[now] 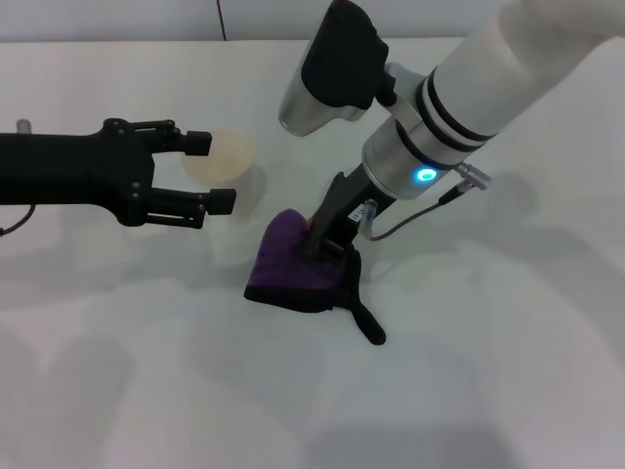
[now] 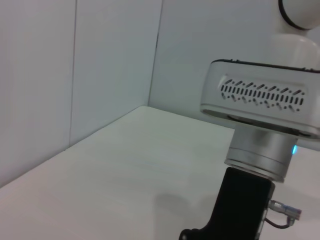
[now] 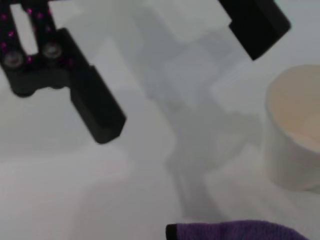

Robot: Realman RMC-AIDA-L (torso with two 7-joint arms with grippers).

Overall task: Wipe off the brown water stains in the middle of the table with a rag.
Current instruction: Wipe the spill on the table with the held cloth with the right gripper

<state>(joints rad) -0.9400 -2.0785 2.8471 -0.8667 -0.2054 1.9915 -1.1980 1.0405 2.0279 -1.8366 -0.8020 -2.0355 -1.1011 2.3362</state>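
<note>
The dark purple rag (image 1: 293, 262) lies bunched on the white table (image 1: 488, 342), its black loop tab trailing toward me. My right gripper (image 1: 327, 237) presses down into the rag's far edge, shut on it. A thin orange-brown sliver of the rag shows at that edge; no water stains show. My left gripper (image 1: 213, 172) hovers open and empty to the left of the rag, beside the cup. The right wrist view shows the rag's edge (image 3: 240, 232) and the left gripper's fingers (image 3: 97, 112).
A white translucent cup (image 1: 223, 158) stands just left of the rag, between the left gripper's fingers in the head view; it also shows in the right wrist view (image 3: 295, 135). The left wrist view shows the right arm's wrist (image 2: 260, 130) above the table.
</note>
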